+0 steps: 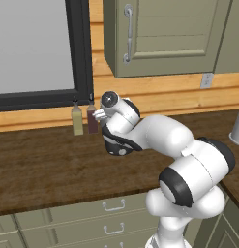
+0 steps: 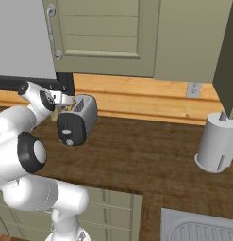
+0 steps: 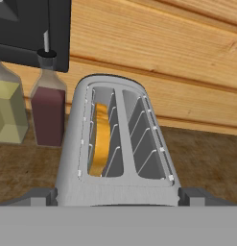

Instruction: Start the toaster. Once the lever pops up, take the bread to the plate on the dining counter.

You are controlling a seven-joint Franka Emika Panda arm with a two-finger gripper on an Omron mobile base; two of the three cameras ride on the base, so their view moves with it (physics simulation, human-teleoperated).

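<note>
In your left base view, the white arm folds up from the lower right and reaches over the dark wood worktop (image 1: pixel 53 164) toward the back wall. Two bottles stand against that wall under the black window frame, a pale yellow bottle (image 1: pixel 77 119) and a dark red bottle (image 1: pixel 92 118) just beside it. The wrist covers whatever sits behind it, so you cannot tell the jaws' state from here.

In your right base view, the toaster (image 2: pixel 77 120) sits on the worktop near the wall, its glossy black end panel with the round grey dial turned toward the camera. The gripper (image 2: pixel 67 100) hovers at the toaster's top left edge; its fingers are too small to read. A grey cylindrical canister (image 2: pixel 216 143) stands well apart to the right, and a sink (image 2: pixel 198 228) corner shows at the lower right.

In your hand view, you look down into both slots. The bread (image 3: pixel 100 140) stands upright in the left slot, sunk low. The dark fingertips (image 3: pixel 39 195) sit spread, one at each side of the toaster's body
</note>
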